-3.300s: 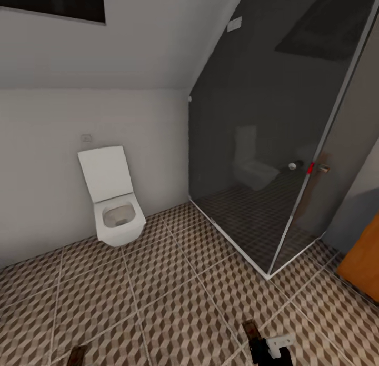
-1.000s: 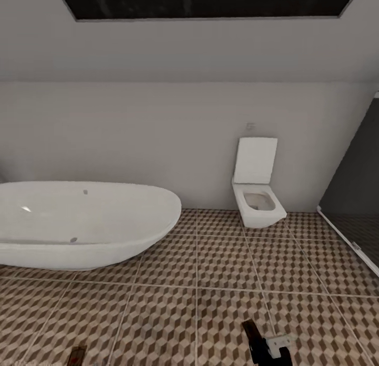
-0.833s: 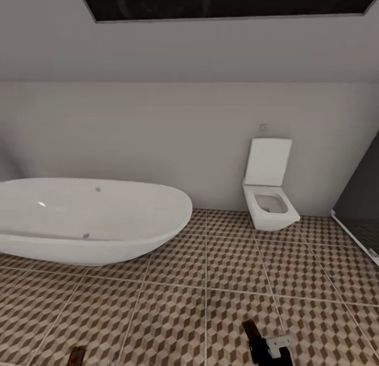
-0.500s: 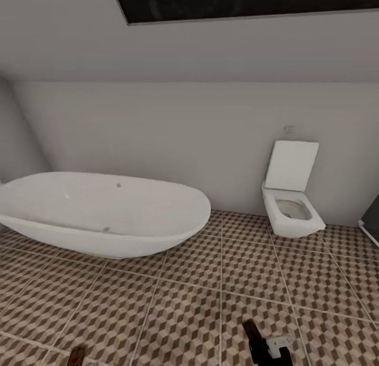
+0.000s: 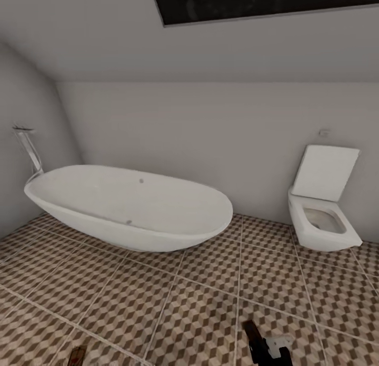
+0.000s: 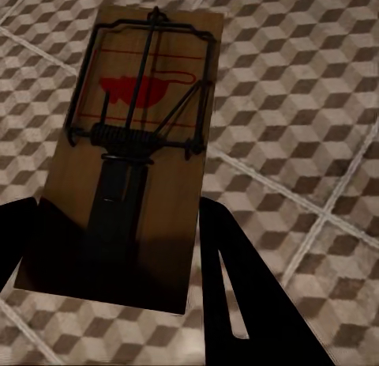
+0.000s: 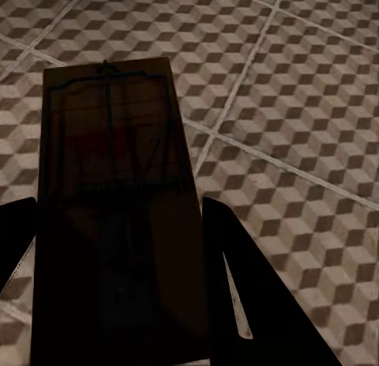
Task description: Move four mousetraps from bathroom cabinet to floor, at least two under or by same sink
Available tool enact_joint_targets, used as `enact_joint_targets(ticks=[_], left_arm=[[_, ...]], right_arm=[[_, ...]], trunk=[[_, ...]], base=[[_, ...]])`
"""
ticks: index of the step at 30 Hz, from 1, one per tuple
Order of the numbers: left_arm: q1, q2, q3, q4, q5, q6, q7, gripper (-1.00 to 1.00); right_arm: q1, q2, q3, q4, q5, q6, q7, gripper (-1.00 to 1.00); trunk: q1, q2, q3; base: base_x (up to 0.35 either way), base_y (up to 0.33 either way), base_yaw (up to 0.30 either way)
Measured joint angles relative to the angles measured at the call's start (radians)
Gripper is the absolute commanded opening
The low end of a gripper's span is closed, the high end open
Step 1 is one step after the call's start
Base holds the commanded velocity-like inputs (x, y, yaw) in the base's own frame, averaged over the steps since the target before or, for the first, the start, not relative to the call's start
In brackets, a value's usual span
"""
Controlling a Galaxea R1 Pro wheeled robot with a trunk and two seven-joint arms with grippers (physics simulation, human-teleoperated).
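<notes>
Each gripper is clamped on a mousetrap, left gripper (image 6: pixel 118 247) on the lit mousetrap (image 6: pixel 130 145), right gripper (image 7: pixel 118 263) on the shadowed one (image 7: pixel 114 200), both carried above the bathroom floor (image 5: pixel 210 303); robot should hold them level and find the sink before lowering.

I could read no text, label, brand or number on anything my cameras showed.
</notes>
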Motion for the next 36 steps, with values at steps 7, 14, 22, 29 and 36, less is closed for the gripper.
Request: enact_joint_targets(ticks=[7,14,22,29,36], left_arm=[[0.000,0.000,0.000,0.000,0.000,0.000,0.000,-1.00],[0.000,0.000,0.000,0.000,0.000,0.001,0.000,-1.00],[0.000,0.000,0.000,0.000,0.000,0.002,0.000,-1.00],[0.000,0.000,0.000,0.000,0.000,0.002,0.000,-1.00],[0.000,0.000,0.000,0.000,0.000,0.002,0.000,-1.00]], right_arm=[[0.000,0.001,0.000,0.001,0.000,0.000,0.000,-1.00],[0.000,0.003,0.000,0.002,0.000,0.000,0.000,-1.00],[0.000,0.003,0.000,0.002,0.000,0.000,0.000,-1.00],[0.000,0.003,0.000,0.002,0.000,0.000,0.000,-1.00],[0.000,0.003,0.000,0.001,0.000,0.000,0.000,-1.00]], trunk=[[0.000,0.000,0.000],[0.000,0.000,0.000],[0.000,0.000,0.000],[0.000,0.000,0.000],[0.000,0.000,0.000]], base=[[0.000,0.000,0.288],[0.000,0.000,0.288],[0.000,0.000,0.288],[0.075,0.000,0.288],[0.241,0.000,0.288]])
